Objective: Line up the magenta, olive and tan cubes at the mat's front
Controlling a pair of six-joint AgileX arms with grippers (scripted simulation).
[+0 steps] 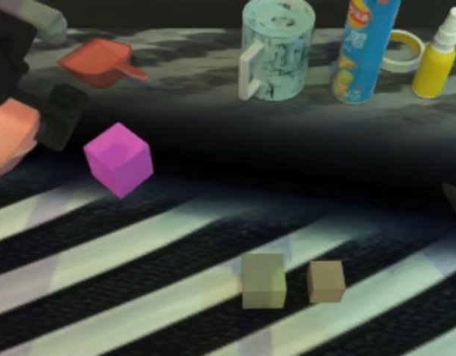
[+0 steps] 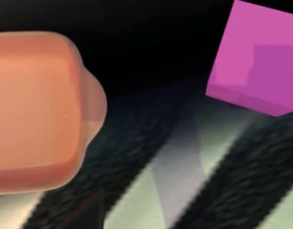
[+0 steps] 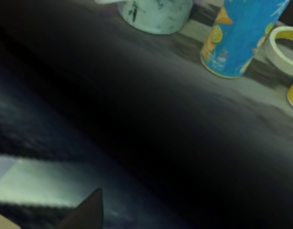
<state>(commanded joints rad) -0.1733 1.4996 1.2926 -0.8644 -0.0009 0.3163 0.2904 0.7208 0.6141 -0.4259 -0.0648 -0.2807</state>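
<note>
Magenta cube (image 1: 119,159) waits upper left, rigid and matte.
Left gripper (image 1: 35,126) beside it, finger spread unclear; pinch opposite flat faces.

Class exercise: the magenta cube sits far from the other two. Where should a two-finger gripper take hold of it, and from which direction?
Come from above and close on two opposite side faces of the magenta cube. It sits turned corner-on to the mat's stripes, so rotate the left gripper to match. Its sides look free; the orange scoop stands apart.
</note>
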